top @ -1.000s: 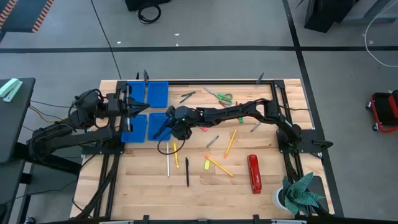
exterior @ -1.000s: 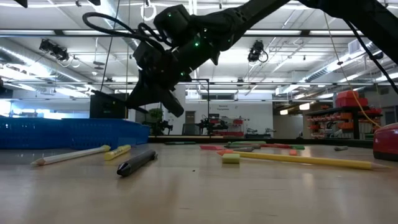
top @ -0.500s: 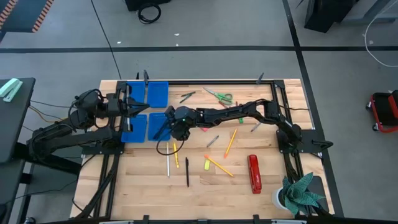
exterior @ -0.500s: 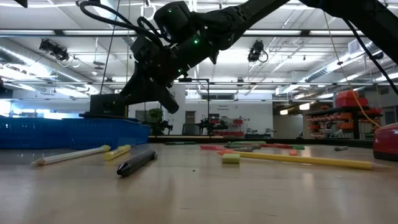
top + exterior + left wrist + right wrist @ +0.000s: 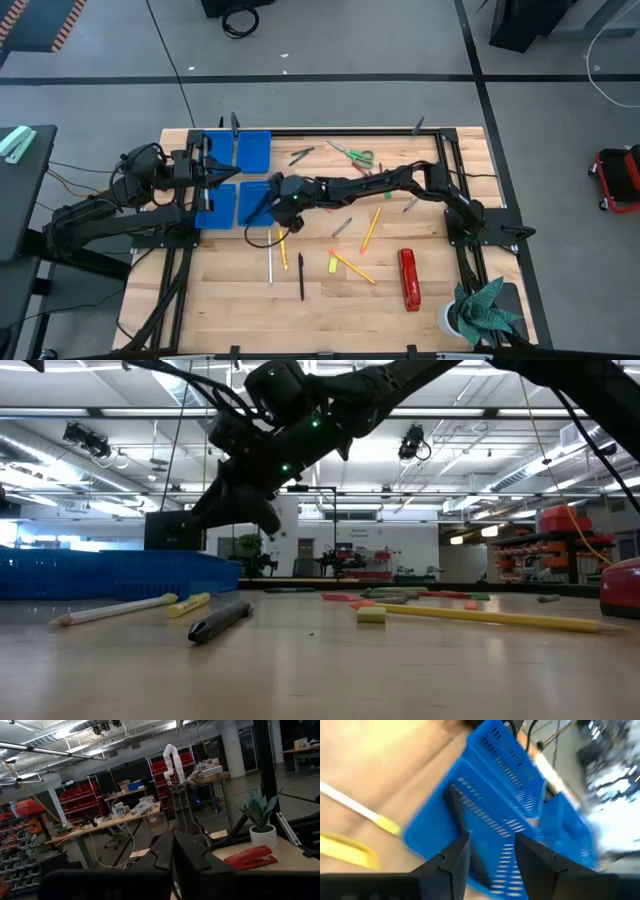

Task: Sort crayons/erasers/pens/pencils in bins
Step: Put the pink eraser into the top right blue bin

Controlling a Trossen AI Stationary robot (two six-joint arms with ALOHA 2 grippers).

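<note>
The right end effector (image 5: 268,201) hangs open and empty over the near-right bin (image 5: 255,203), hiding much of it. A dark pen (image 5: 461,822) lies inside. The left end effector (image 5: 213,170), pressed shut, waits between the bins.

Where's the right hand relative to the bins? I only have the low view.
Observer: In the high view, the right hand is over the bin nearest the table's middle.
Operator: Holding anything?
Observer: No. The right wrist view shows its fingers apart with nothing between them. A dark pen lies in that bin.
Operator: Left arm?
Observer: The left hand is shut, over the gap between the two bins on its own side.
</note>
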